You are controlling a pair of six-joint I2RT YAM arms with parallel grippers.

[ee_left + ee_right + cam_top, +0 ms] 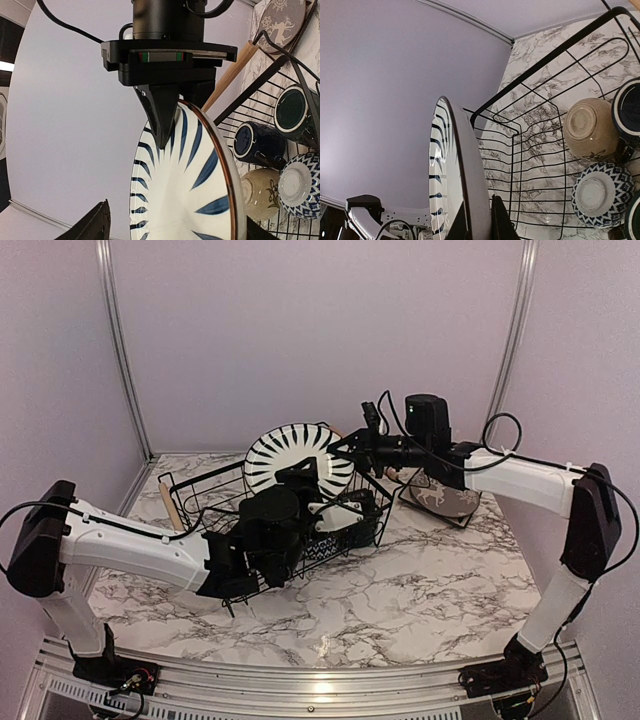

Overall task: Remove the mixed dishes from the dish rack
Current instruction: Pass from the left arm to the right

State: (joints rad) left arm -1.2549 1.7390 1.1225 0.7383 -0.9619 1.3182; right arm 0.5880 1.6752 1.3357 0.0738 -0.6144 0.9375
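The black-and-white striped round plate (290, 455) stands on edge above the black wire dish rack (200, 485). My right gripper (345, 447) is shut on its rim; in the right wrist view (481, 220) the rim sits between the fingers. My left gripper (300, 478) is open at the plate, its jaws wide apart on either side of it in the left wrist view (177, 230). In the rack lie a dark navy mug, a dark green mug, a cream bowl (260, 192) and a blue-patterned bowl (300, 185).
The grey reindeer plate (445, 498) lies on the marble table right of the rack. Wooden handles (170, 505) (395, 472) sit at the rack's two ends. Purple walls close the back and both sides.
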